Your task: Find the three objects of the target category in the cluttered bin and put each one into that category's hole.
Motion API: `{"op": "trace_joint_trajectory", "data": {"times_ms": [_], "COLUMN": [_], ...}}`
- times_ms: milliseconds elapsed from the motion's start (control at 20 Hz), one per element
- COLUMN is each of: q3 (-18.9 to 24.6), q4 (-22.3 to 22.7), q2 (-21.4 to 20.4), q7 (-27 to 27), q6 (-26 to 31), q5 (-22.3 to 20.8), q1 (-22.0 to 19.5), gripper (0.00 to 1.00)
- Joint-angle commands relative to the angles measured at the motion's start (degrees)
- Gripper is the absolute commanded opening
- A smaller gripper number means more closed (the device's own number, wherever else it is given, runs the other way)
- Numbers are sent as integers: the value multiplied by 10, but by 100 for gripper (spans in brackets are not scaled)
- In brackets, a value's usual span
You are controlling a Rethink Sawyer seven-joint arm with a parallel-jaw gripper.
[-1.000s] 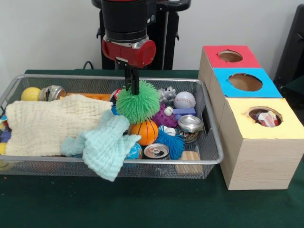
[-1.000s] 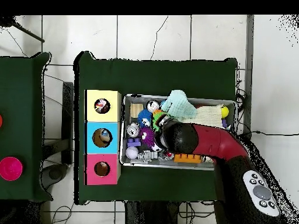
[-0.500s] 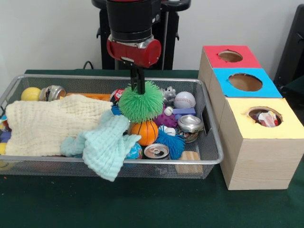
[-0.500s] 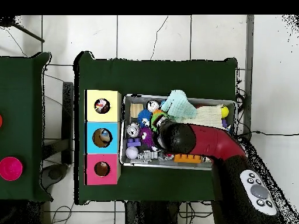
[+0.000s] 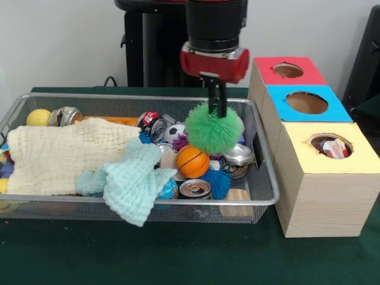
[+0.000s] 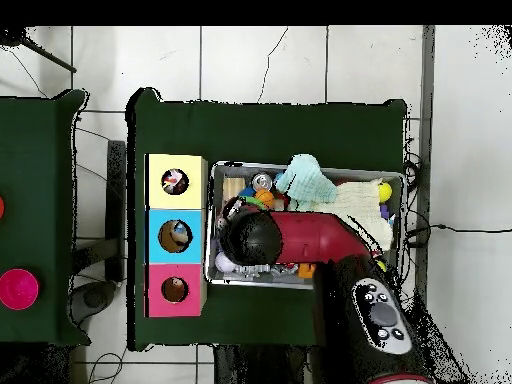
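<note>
My gripper (image 5: 217,109) is shut on a green spiky ball (image 5: 213,128) and holds it in the air over the right part of the wire bin (image 5: 261,178). Under it lie an orange basketball (image 5: 193,161), a blue spiky ball (image 5: 218,181), a small soccer ball (image 5: 174,132) and several cans (image 5: 196,189). To the right stands the box row with a red hole (image 5: 288,70), a blue hole (image 5: 306,102) and a yellow hole (image 5: 330,145). In the overhead view the arm (image 6: 300,237) hides the ball and the gripper.
A cream cloth (image 5: 65,157) and a mint cloth (image 5: 133,181) cover the bin's left half. A yellow ball (image 5: 38,117) and a can (image 5: 65,115) lie at the far left corner. A wooden block (image 5: 236,202) lies at the front right.
The gripper has carried the green spiky ball to the right, toward the boxes, uncovering the soccer ball and cans behind the basketball.
</note>
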Motion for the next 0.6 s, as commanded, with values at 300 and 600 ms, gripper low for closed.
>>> {"op": "trace_joint_trajectory", "data": {"times_ms": [300,600], "q3": [-41,-42], "q4": [39,36], "q2": [13,19], "q7": [105,98], "q6": [-35,-47], "q5": [56,69], "q1": [59,64], "gripper": [100,100]}}
